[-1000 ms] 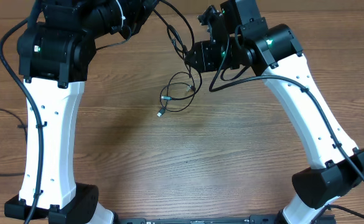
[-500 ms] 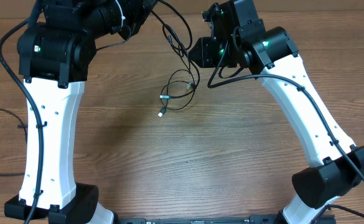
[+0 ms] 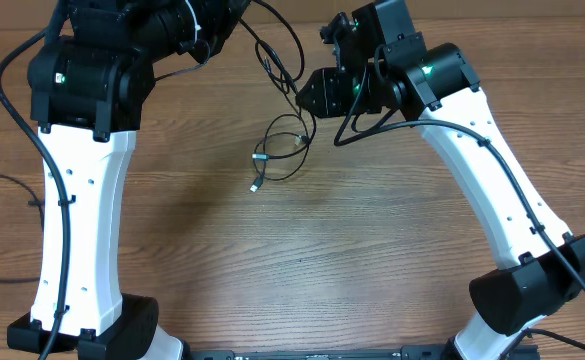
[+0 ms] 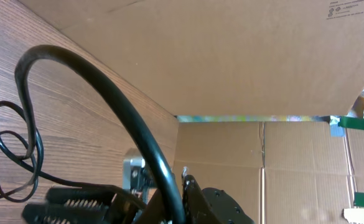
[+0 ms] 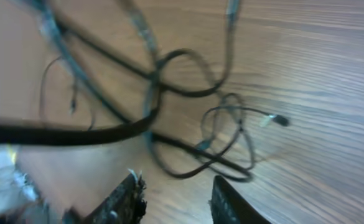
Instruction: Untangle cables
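The middle and near part of the worktop (image 3: 302,260) lies bare between the left arm (image 3: 77,210) and the right arm (image 3: 492,180), so there is wide room to pass there. Farther back, the cables (image 3: 282,150) block the gap. Their loops lie on the wood, and strands rise from them, crossing just in front of the right gripper (image 3: 304,97). Bare wood shows on either side of the loops. A cardboard wall (image 4: 231,56) closes off the far side.

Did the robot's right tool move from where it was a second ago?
Yes. The right tool slid very slightly down in the overhead view, while the left arm stayed put.
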Robot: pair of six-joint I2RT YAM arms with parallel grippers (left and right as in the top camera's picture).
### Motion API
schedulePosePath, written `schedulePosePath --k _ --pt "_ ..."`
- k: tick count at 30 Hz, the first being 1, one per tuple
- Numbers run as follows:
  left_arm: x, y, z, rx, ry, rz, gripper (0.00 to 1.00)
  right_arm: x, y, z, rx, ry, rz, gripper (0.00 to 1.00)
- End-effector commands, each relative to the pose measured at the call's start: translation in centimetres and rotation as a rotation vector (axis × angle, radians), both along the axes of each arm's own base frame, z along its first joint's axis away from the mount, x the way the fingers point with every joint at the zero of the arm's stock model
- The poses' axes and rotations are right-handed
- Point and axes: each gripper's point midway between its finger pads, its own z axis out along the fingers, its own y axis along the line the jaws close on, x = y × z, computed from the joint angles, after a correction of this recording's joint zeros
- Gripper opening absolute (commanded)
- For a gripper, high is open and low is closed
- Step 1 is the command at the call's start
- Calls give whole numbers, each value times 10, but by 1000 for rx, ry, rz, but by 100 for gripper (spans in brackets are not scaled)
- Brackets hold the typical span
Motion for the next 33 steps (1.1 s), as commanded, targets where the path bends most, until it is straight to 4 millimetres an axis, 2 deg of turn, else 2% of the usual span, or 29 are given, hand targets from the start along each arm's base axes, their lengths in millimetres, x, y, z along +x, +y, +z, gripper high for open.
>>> schedulePosePath --k 1,5,9,13,17,20,21,22,23,28,30,33 --pt "-2 2 11 -14 -21 15 4 -20 17 11 102 -18 199 34" --pt "-4 0 10 -17 -16 4 5 -17 15 12 108 -33 203 34" --pt "-7 -6 11 -27 -13 -24 4 -4 14 12 91 -82 179 34" --pt "-8 -7 9 -25 -6 -28 4 10 19 -7 28 -95 113 32" --pt "-9 -7 7 -23 4 -28 4 22 10 -30 -44 -83 13 29" --pt "-9 -7 7 -23 4 -28 5 24 8 -34 -56 -83 2 22" --pt "-9 -7 7 -23 5 -28 4 25 6 -34 -65 -85 -5 17" --pt "-10 -7 5 -22 11 -28 4 25 5 -35 -72 -86 -11 4" --pt "-11 -6 3 -20 23 -27 4 26 3 -37 -82 -83 -21 4" --pt "-8 4 -4 39 14 -2 4 21 -27 -55 -196 4 -135 4" --pt "-3 18 -2 83 -20 34 4 15 -42 -63 -237 60 -161 4" --pt "2 50 4 157 -76 114 4 7 -70 -73 -291 141 -218 4"
